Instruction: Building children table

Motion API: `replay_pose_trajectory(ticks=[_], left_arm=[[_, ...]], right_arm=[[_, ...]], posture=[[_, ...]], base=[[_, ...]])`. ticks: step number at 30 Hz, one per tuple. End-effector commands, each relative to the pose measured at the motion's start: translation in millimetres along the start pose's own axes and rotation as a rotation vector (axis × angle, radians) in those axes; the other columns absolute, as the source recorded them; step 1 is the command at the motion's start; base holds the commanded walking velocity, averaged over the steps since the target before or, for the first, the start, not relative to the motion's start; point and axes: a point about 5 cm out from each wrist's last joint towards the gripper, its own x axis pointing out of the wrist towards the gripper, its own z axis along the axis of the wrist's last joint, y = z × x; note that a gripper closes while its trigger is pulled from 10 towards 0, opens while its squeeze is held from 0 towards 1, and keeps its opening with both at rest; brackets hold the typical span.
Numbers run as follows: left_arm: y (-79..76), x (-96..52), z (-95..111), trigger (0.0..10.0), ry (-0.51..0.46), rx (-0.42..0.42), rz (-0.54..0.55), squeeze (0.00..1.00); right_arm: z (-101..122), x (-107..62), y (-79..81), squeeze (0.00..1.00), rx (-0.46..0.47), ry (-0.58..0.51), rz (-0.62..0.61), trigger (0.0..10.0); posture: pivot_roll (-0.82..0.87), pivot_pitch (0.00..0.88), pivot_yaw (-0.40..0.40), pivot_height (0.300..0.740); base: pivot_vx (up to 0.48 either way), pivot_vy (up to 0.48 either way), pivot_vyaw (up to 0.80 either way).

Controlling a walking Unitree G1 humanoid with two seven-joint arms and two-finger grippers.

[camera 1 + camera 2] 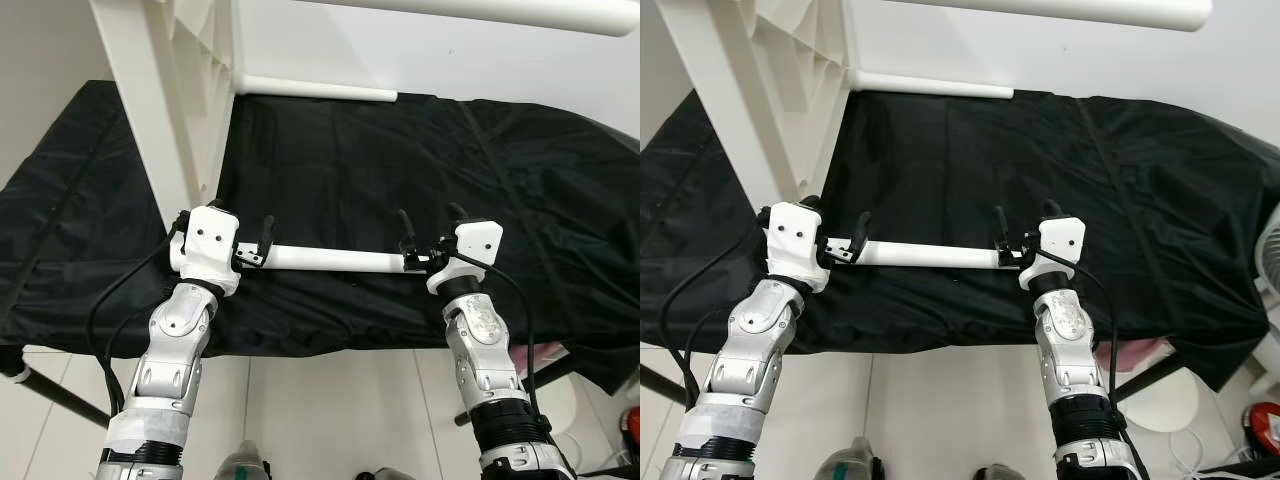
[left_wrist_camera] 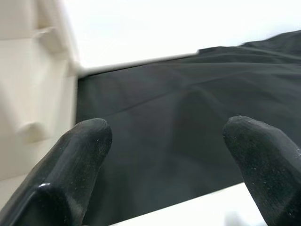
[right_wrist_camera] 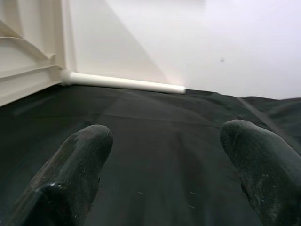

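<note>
White table leg [image 1: 325, 260] lies crosswise near front edge of black cloth [image 1: 400, 160]. I see L gripper [image 1: 240, 235] at one end, R gripper [image 1: 430, 230] at other, fingers spread, over leg w/o clamping. Upturned white tabletop [image 1: 165, 100] stands just behind L; 2nd leg [image 1: 315, 88] at far edge.

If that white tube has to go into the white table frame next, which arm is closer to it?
Likely the left. The left pincer is open by the white tube at the end beside the white table frame; the right pincer is at the far end.
</note>
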Motion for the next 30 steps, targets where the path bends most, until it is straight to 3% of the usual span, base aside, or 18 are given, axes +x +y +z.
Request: replay_pose_trajectory(ticks=[1,10,11,12,13,19,20,22,23,28,29,30], left_arm=[[-4.5,-2.0,-3,10.0,0.012,-0.009,-0.017,0.00],[-16.3,-6.7,-7,10.0,0.038,-0.028,-0.108,0.00],[-16.6,-7.1,-7,10.0,0.042,-0.037,-0.116,0.00],[-16.6,-7.1,-7,10.0,0.042,-0.037,-0.116,0.00],[-16.6,-8.0,-8,10.0,0.047,-0.056,-0.123,1.00],[-19.4,-15.0,-16,10.0,0.131,-0.067,-0.133,1.00],[-21.7,-18.3,-18,10.0,0.154,-0.088,-0.139,0.00],[-28.1,-28.4,-20,10.0,0.227,-0.242,-0.151,0.00],[-29.5,-31.4,-20,10.0,0.242,-0.276,-0.160,0.00],[-26.4,-38.4,-17,10.0,0.273,-0.353,-0.141,0.00],[-18.5,-44.2,-13,10.0,0.291,-0.426,-0.097,0.00],[-18.5,-44.2,-13,10.0,0.291,-0.426,-0.097,0.00]], right_arm=[[-3,-1.9,-5.0,0.00,-0.003,0.018,-0.014,10.0],[-5,-4.0,-6.7,0.00,0.016,0.038,-0.021,10.0],[-4,-4.5,-6.9,0.95,0.020,0.031,-0.017,10.0],[-4,-4.5,-6.9,0.95,0.020,0.031,-0.017,10.0],[-4,-4.8,-7.6,1.00,0.021,0.027,-0.017,10.0],[-1,-4.5,-11.6,1.00,-0.015,0.025,-0.025,10.0],[0,-4.2,-12.0,0.00,-0.024,0.019,-0.022,10.0],[6,-2.7,-12.0,0.00,-0.051,-0.008,-0.014,10.0],[7,-2.1,-12.3,0.00,-0.060,-0.016,-0.017,10.0],[14,0.6,-13.8,0.00,-0.107,-0.039,-0.024,10.0],[20,3.0,-15.3,0.00,-0.123,-0.060,-0.031,10.0],[20,3.0,-15.3,0.00,-0.123,-0.060,-0.031,10.0]], posture=[[0.14,0.000,-0.070,0.740],[0.13,0.000,-0.068,0.740],[0.13,0.000,-0.066,0.740],[0.13,0.000,-0.066,0.740],[0.13,0.000,-0.066,0.740],[0.13,0.000,-0.061,0.740],[0.13,0.002,-0.058,0.740],[0.14,0.017,-0.051,0.740],[0.14,0.017,-0.051,0.740],[0.14,0.026,-0.051,0.740],[0.15,0.031,-0.051,0.740],[0.15,0.031,-0.051,0.740]], base=[[0.000,0.000,0.00],[0.000,0.000,0.00],[0.000,0.000,0.00],[0.000,0.000,0.00],[0.000,0.000,0.00],[0.000,0.000,0.00],[0.000,0.000,0.00],[0.000,0.000,0.00],[0.000,0.000,0.00],[0.000,0.000,0.00],[0.000,0.000,0.00],[0.000,0.000,0.00]])
